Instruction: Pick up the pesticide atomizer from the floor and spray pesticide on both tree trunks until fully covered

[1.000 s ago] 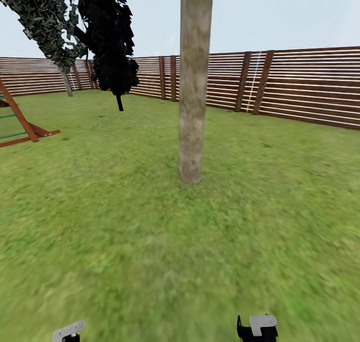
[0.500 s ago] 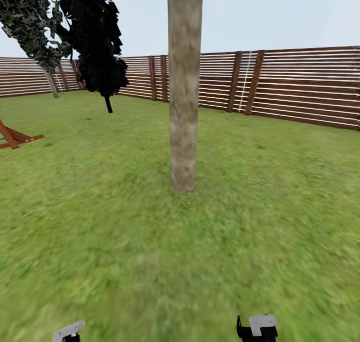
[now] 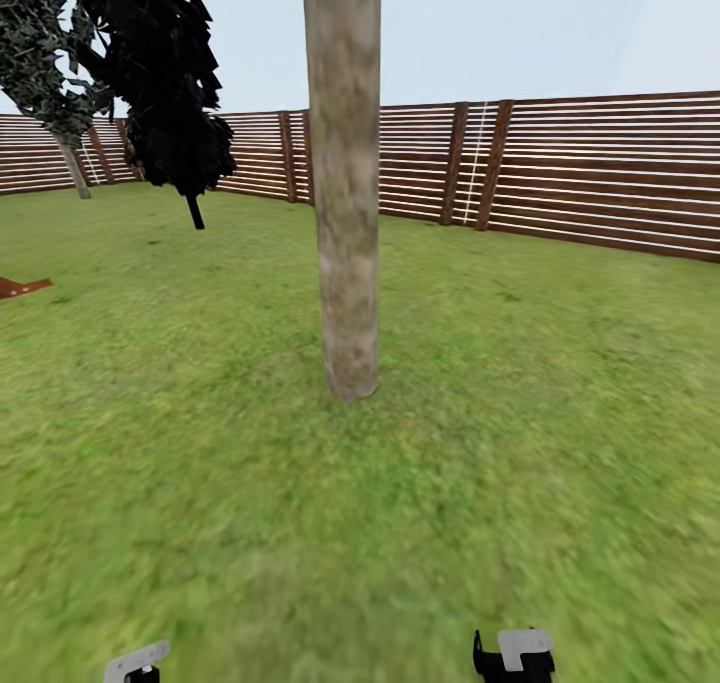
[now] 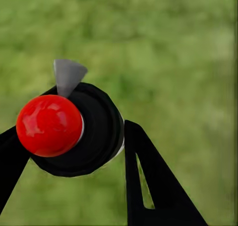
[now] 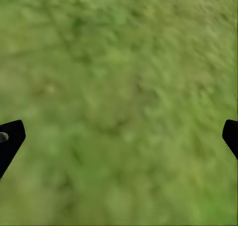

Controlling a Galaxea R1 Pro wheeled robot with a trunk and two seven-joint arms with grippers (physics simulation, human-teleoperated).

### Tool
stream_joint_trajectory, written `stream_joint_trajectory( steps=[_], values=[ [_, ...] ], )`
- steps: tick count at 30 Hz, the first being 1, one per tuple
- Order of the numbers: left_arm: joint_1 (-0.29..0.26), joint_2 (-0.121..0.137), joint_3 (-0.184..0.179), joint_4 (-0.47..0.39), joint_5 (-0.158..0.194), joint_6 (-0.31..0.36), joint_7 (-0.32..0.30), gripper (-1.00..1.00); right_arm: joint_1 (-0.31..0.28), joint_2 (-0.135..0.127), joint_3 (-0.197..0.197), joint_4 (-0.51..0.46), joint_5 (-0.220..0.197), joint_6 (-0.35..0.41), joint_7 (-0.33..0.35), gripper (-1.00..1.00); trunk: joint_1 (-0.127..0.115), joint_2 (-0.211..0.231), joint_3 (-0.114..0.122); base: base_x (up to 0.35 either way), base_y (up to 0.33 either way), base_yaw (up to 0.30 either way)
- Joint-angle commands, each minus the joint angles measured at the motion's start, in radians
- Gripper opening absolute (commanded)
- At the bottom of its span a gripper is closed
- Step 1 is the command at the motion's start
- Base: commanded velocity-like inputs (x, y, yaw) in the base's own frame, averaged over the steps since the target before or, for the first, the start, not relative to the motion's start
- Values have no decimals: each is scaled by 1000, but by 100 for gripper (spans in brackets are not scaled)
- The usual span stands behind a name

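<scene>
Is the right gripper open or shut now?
Open: the right gripper has its two black fingertips far apart, with only grass between them.

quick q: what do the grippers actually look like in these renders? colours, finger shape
The left gripper has flat matte-black fingers; one is a tapering blade with a narrow slot cut through it. The right gripper shows two black finger tips at the frame edges. In the head view, each arm end appears as a pale grey plate on a black body. No cables or markings visible.
</scene>
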Motion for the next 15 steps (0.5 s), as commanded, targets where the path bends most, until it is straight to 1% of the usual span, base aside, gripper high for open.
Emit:
stream_joint_trajectory(
  steps=[1, 7, 10, 13, 15],
  values=[
    [-1, 0, 9, 1, -10, -4, -1, -100, -1, 0, -7, 1, 10, -2, -5, 100, 0, 0, -1, 336, -2, 0],
    [-1, 0, 9, 1, -10, -4, -1, -100, -1, 1, -7, 1, 10, -2, -5, 100, 0, 0, -1, 329, 0, 0],
    [-1, 0, 9, 1, -10, -4, -1, -100, -1, 1, -7, 1, 10, -2, -5, 100, 0, 0, -1, 249, 0, 0],
    [-1, 0, 9, 1, -10, -4, 0, -100, -1, 1, -7, 1, 10, -2, -5, 100, 0, 0, -1, 27, 0, 0],
    [-1, -4, -2, -1, -19, -5, -4, -100, -1, 1, -6, 0, 10, -2, -5, 100, 0, 0, -1, 0, 0, 0]
  ],
)
